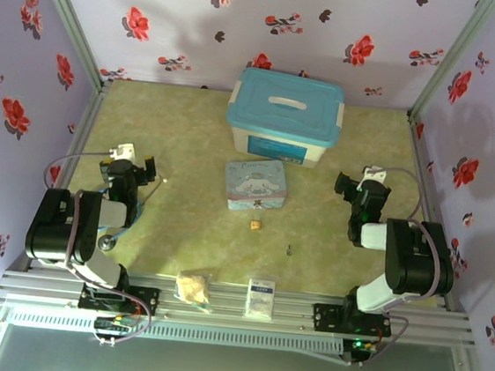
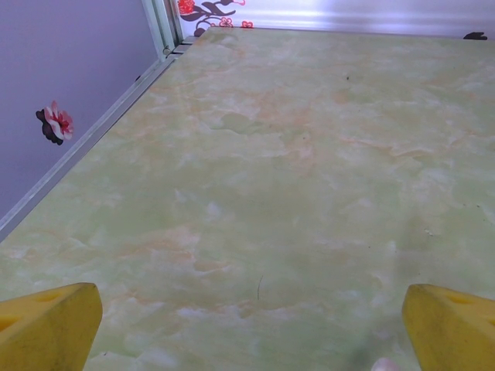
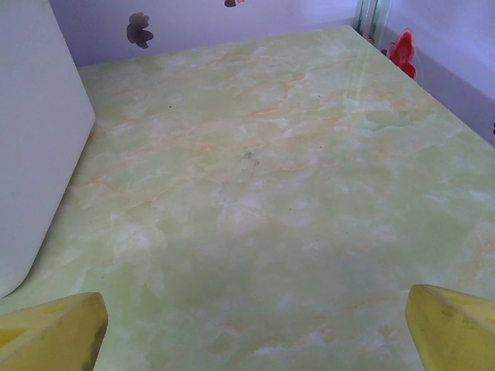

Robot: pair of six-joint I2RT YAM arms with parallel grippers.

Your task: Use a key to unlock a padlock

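Near mid-table, on the pale green marbled tabletop (image 1: pixel 190 144): tiny brass-yellow padlock with a thin dark shackle (image 1: pixel 256 224). Lies just in front of the flat blue cartoon-printed tin (image 1: pixel 255 186), not touching it. A little to its right and nearer the arms: very small, thin dark grey metal key (image 1: pixel 289 248), apart from the padlock. Behind the tin: white plastic storage box with a light blue lid (image 1: pixel 285 117). At the near edge: crumpled beige packet (image 1: pixel 194 288) beside a white rectangular card (image 1: pixel 260 298).

Left gripper (image 1: pixel 130 168) over bare tabletop, well left of the padlock; spread wide, yellow fingertips (image 2: pixel 50 325) at the frame's lower corners, holding nothing. Right gripper (image 1: pixel 362 187) well right of the tin; likewise wide and empty (image 3: pixel 255 328), with the box's white wall (image 3: pixel 31 139) at its left.
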